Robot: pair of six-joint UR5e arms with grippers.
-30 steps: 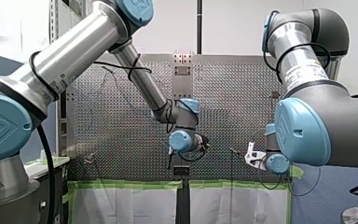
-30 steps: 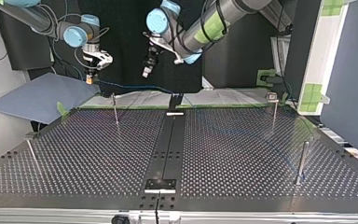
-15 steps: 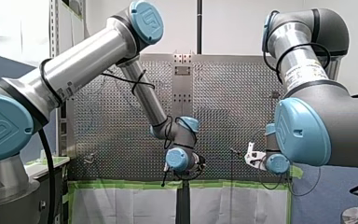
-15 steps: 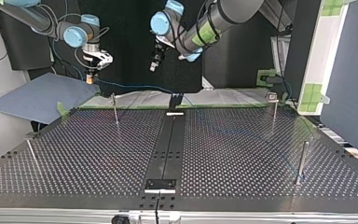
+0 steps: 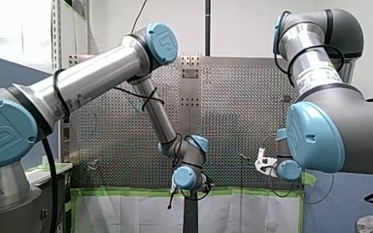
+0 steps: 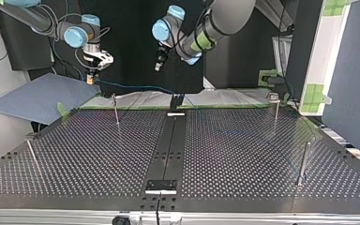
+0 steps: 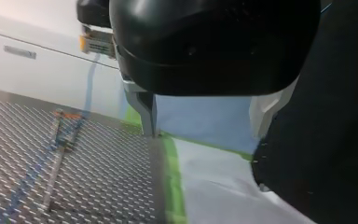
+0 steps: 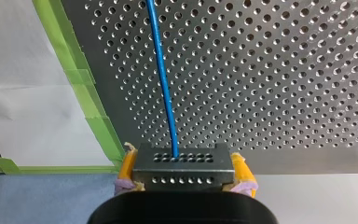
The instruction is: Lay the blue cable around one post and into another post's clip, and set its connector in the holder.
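Down has come the left arm (image 5: 102, 77) since a sec ago. In the front view its wrist now sits at bottom centre, level w/ the green tape (image 5: 126, 192). In the top view the left gripper (image 6: 158, 65) hangs at upper centre. The right arm (image 5: 320, 131) hasn't budged.

One end of the blue cable (image 8: 161, 79) goes into the connector (image 8: 182, 165), a grey block w/ rows of small holes. The connector is pinched btwn the yellow pads (image 8: 242, 170) of the right gripper (image 8: 182, 169). From there the cable runs straight ahead of that gripper over the perforated table (image 8: 284, 70).

In the top view the right gripper hangs at upper left, over the table's far edge. The cable sags from it rightward toward the black holder (image 6: 176, 101) at far-edge centre; can't tell if it touches. On the way it passes above the top of a thin post (image 6: 116, 110); contact unclear.

The left gripper's fingers are spread apart. In the left wrist view only the blue sheet (image 7: 205, 116) and green tape show in the gap.

Further out in the top view, a second thin post (image 6: 275, 110) stands at far right. A thick post (image 6: 303, 161) stands at mid right, and a leaning rod (image 6: 32, 154) at the left edge.
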